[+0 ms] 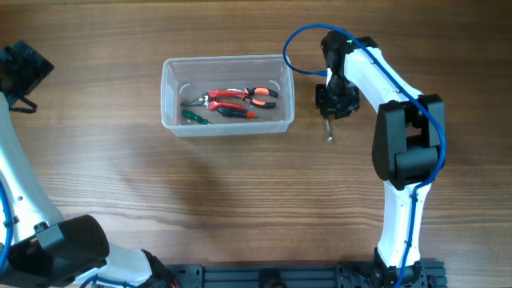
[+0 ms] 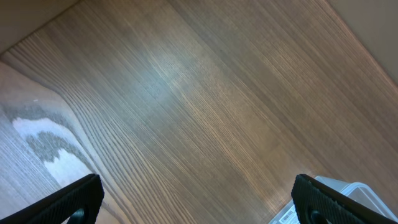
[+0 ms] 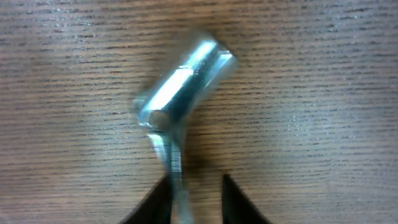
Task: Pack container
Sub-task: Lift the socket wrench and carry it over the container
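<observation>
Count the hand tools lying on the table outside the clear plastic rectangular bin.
1: a shiny metal socket-ended tool right of the clear plastic bin, its shaft between the right gripper's open fingers. Others may be hidden.

The container (image 1: 168,96) is open above; pliers (image 1: 240,97) crowd its middle floor.

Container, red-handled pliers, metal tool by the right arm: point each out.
Container (image 1: 226,60), overhead view, on the rim's upper edge in the picture.
Red-handled pliers (image 1: 226,94), overhead view, on a red handle.
Metal tool (image 3: 183,84), right wrist view, on its shiny, socket-like head.
</observation>
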Robot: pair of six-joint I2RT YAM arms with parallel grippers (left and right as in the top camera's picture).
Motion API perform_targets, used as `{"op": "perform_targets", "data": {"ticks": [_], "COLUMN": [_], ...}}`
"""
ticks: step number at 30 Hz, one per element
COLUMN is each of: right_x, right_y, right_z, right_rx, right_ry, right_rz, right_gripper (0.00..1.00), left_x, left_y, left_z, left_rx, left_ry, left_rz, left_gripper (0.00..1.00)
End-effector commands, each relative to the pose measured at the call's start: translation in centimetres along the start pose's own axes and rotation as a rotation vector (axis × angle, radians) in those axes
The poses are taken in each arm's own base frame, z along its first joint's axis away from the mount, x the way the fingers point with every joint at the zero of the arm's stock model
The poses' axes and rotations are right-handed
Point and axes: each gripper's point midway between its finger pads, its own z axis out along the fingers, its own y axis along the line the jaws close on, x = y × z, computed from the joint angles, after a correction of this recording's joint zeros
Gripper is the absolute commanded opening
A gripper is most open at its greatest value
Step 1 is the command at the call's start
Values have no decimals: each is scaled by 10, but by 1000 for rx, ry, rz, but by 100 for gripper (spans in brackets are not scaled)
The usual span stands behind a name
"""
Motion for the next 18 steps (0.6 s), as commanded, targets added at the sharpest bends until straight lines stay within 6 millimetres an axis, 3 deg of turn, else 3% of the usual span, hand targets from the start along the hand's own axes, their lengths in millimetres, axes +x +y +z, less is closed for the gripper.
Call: {"op": "perform_targets", "data": {"ticks": [1,18], "right_x": [8,-4], "right_y": [-14,-11], "right_z": [17,13], "right_rx": [73,58], "right_ry": [39,-9], "right_rz": [0,4], "right_gripper": [14,4], "left_x": [-1,-1], "left_y": [0,0], "left_z": [1,1], "left_rx": [5,5], "left_ry": [3,3], "left_rz": [11,11], "left_gripper": [100,100]}}
